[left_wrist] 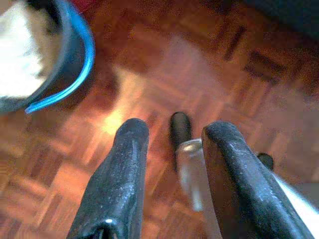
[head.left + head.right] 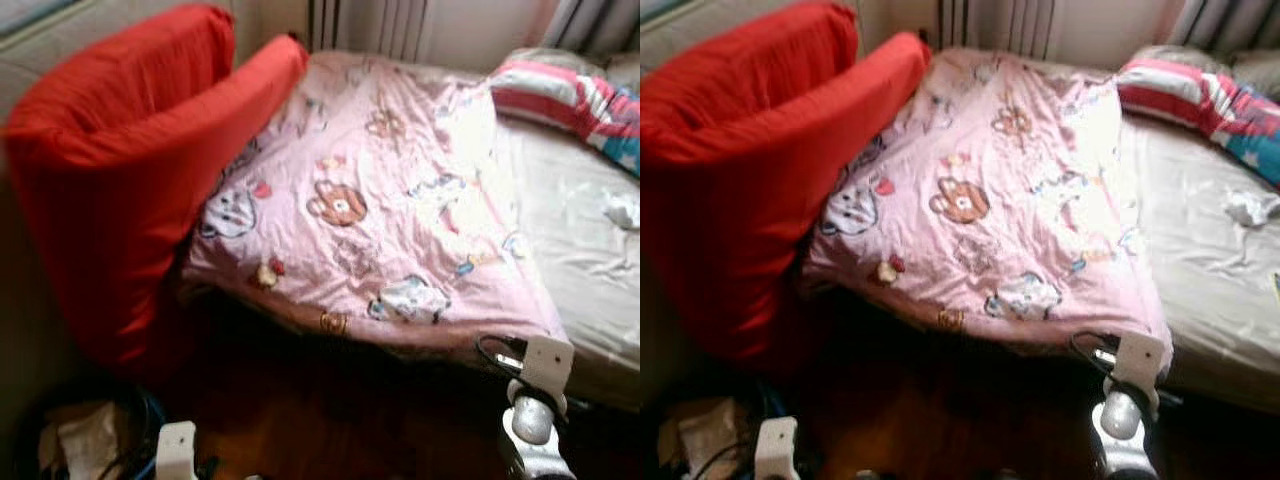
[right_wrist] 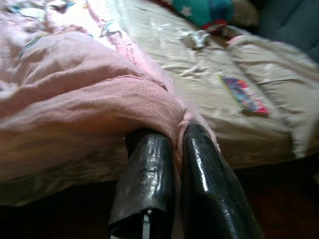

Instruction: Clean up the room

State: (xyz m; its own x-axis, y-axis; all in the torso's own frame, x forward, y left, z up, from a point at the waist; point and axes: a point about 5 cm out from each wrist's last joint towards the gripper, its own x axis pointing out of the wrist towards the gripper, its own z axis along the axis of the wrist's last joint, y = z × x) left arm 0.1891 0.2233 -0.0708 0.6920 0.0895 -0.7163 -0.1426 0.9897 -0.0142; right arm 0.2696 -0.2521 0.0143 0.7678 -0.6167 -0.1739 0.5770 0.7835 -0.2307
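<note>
A pink blanket (image 2: 370, 200) with cartoon prints lies spread over the bed, its near edge hanging toward the floor. My right gripper (image 3: 177, 137) is at the blanket's near right corner and is shut on a fold of the pink fabric; its wrist (image 2: 545, 365) shows just below that corner. My left gripper (image 1: 174, 132) hangs low at my left side over the parquet floor (image 1: 199, 59), open, with nothing between its fingers.
Big red cushions (image 2: 120, 170) lean against the bed's left side. A striped pillow (image 2: 560, 95), a crumpled white scrap (image 2: 622, 210) and a colourful booklet (image 3: 244, 94) lie on the pale sheet (image 2: 580, 250). A blue-rimmed bin (image 1: 45, 55) with paper stands on the floor at my left.
</note>
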